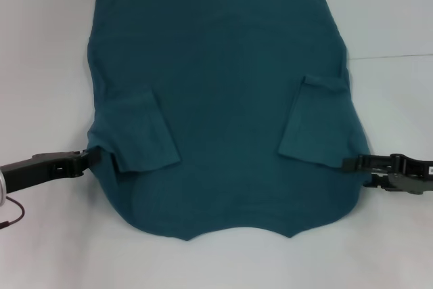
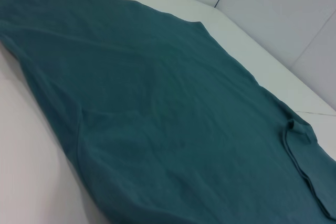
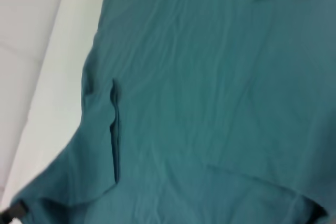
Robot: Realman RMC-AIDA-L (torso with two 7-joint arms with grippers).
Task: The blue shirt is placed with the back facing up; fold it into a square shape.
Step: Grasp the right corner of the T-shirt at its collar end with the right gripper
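The blue shirt (image 1: 223, 99) lies flat on the white table (image 1: 47, 65), plain side up. Both short sleeves are folded inward onto the body, one (image 1: 142, 133) on the left and one (image 1: 318, 123) on the right. My left gripper (image 1: 89, 156) is closed on the shirt's left edge, beside the folded left sleeve, its tip gripping the cloth above the table. My right gripper (image 1: 357, 170) sits at the right edge just below the other sleeve and stands open. Its dark fingertips (image 3: 13, 211) show far apart in the right wrist view, with the shirt (image 3: 210, 77) spread between them. The left wrist view shows the shirt (image 2: 157, 119), the table and the white panels behind.
The table reaches beyond the shirt on every side, with bare white surface (image 1: 216, 262) toward me. A seam line (image 1: 392, 56) crosses the table at the right. A thin cable (image 1: 13, 216) hangs by the left arm.
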